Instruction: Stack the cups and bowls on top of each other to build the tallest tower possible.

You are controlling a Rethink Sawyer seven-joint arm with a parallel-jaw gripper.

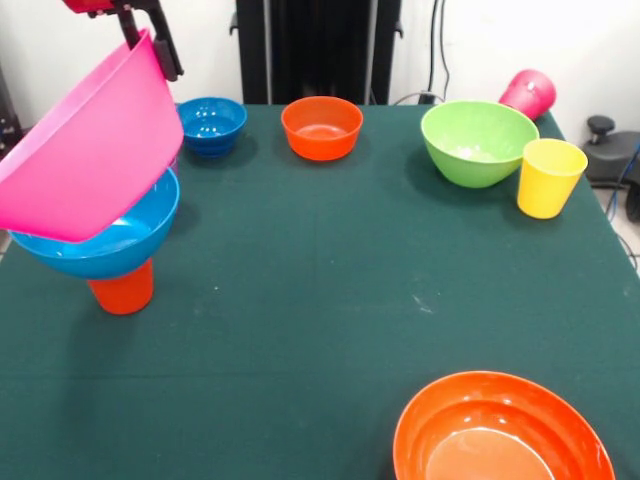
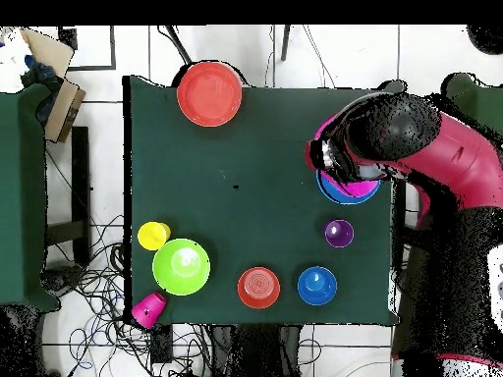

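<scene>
The big pink bowl point(image 1: 85, 150) tilts steeply on the medium blue bowl point(image 1: 110, 243), which sits atop an upright orange cup point(image 1: 122, 290). Beside that stack stands a purple cup point(image 2: 339, 233).

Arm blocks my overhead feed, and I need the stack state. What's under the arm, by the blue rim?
Observer: The medium blue bowl sits on top of an orange cup.
Operator: And the pink one?
Observer: The pink bowl is steeply tilted, with its low edge in the medium blue bowl.
Operator: Released?
Observer: No, the hand grips its raised rim.
</scene>
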